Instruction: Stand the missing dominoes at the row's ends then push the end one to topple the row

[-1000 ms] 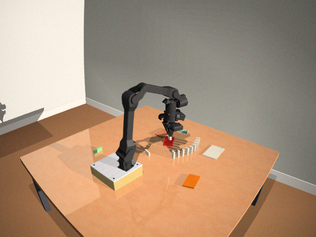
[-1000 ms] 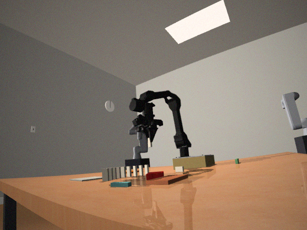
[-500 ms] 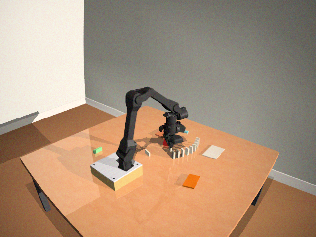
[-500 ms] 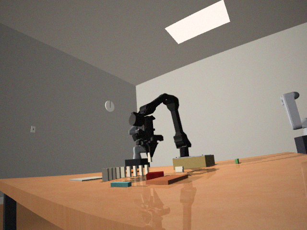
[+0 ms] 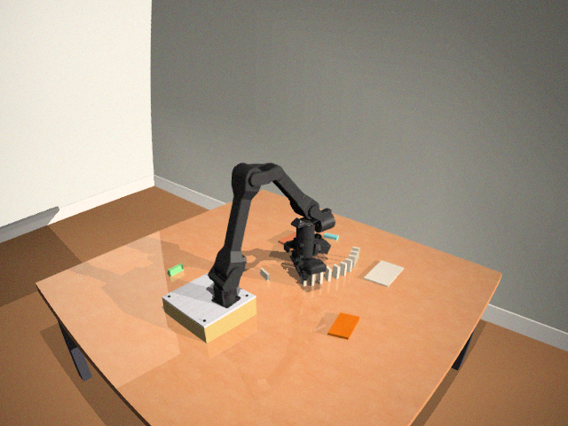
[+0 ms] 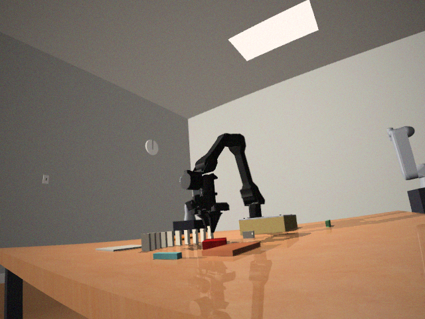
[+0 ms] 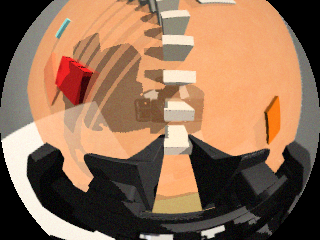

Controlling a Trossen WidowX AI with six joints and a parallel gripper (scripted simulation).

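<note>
A curved row of standing pale dominoes (image 5: 335, 271) (image 6: 169, 238) (image 7: 178, 77) runs away from my gripper (image 5: 304, 279) (image 6: 210, 229) (image 7: 175, 138). The gripper points down and is shut on a pale domino (image 5: 304, 283) (image 7: 177, 139). It holds that domino upright beside the near end of the row, in line with it, with a small gap to the closest standing one (image 7: 179, 111). The held domino's foot is at or just above the table; I cannot tell if it touches. Another domino (image 5: 264, 274) (image 6: 248, 234) lies on its side between the row and the arm's base.
A red block (image 6: 214, 242) (image 7: 73, 80) lies near the brick-coloured slab (image 6: 233, 249). A teal block (image 5: 331, 236) (image 6: 167, 255) (image 7: 63, 28) lies farther back. An orange slab (image 5: 343, 326) (image 7: 273, 120) and pale slab (image 5: 384, 272) (image 6: 118, 248) lie outside the curve. A green block (image 5: 175, 270) lies beyond the base.
</note>
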